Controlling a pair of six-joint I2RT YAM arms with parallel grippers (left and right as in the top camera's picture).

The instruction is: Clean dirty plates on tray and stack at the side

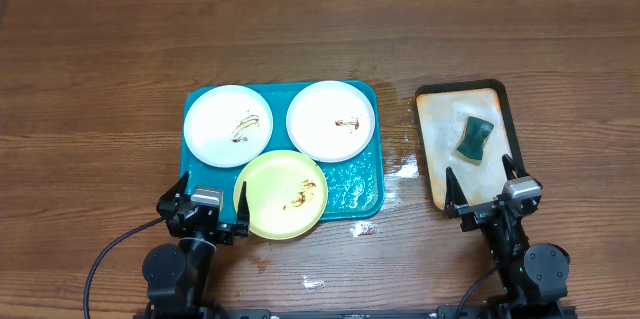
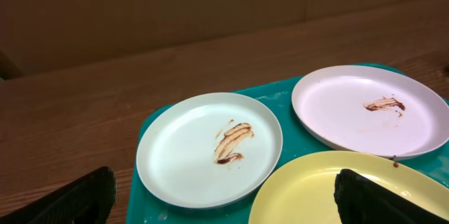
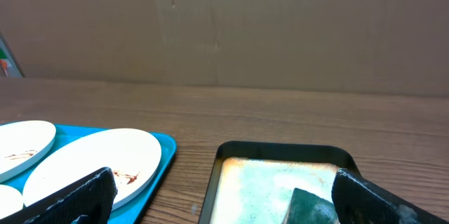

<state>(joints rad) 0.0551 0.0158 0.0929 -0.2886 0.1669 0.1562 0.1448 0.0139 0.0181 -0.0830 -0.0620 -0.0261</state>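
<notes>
Three dirty plates lie in the teal tray [image 1: 366, 197]: a white plate [image 1: 228, 125] at back left, a white plate [image 1: 331, 120] at back right, and a pale yellow plate [image 1: 281, 194] in front, overhanging the tray's near rim. Each bears a brown smear. My left gripper [image 1: 205, 200] is open at the tray's near left corner, one finger over the yellow plate's edge. In the left wrist view the left white plate [image 2: 209, 147] and yellow plate [image 2: 316, 189] lie ahead of its open jaws. My right gripper [image 1: 483, 181] is open, holding nothing, over the near end of the small tray.
A black-rimmed tray [image 1: 432, 159] with a stained beige inside stands right of the teal tray and holds a dark green sponge [image 1: 475, 137]. Wet patches [image 1: 403, 164] lie on the wooden table between the two trays. A cardboard wall stands behind the table.
</notes>
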